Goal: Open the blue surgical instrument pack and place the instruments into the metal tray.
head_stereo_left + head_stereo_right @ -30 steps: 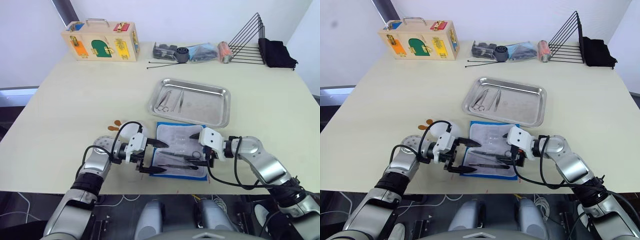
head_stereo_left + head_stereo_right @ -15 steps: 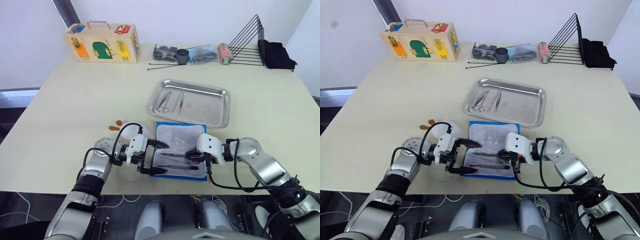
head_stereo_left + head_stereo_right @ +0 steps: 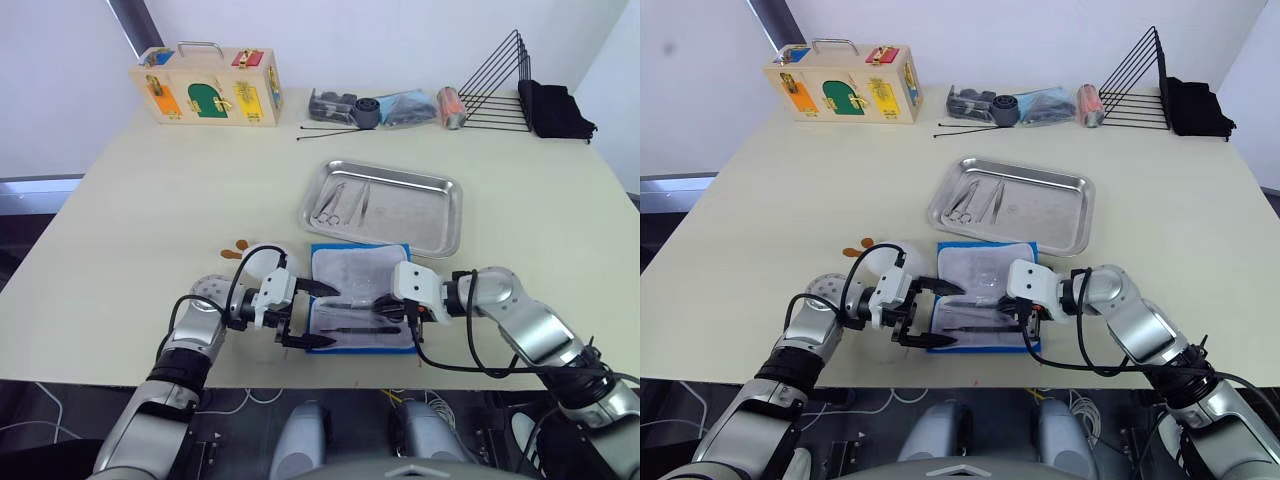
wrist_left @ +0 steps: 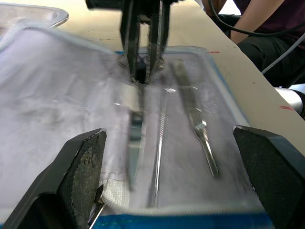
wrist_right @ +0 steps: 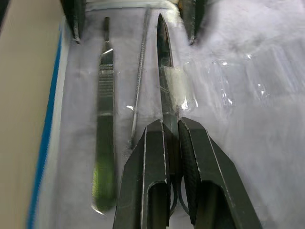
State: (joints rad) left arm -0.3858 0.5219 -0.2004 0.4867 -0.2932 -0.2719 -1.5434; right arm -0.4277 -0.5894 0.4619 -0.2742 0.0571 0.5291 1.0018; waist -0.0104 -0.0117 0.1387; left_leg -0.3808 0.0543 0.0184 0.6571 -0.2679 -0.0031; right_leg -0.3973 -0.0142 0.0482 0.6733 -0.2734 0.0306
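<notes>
The blue surgical instrument pack (image 3: 361, 298) lies opened on the tabletop (image 3: 150, 220), just in front of the metal tray (image 3: 384, 206). The right gripper (image 5: 170, 128) has its fingers pinching a pair of scissors (image 5: 164, 86), long axis crosswise, tips toward the left gripper (image 3: 311, 314), whose fingers are spread.

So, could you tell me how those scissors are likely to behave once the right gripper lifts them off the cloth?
The scissors look like thin, rigid metal, so they should lift without bending. The right gripper grips them near the handle end, so the long blades may droop or pivot. Their shiny surface probably makes them slippery between the fingers.
</notes>
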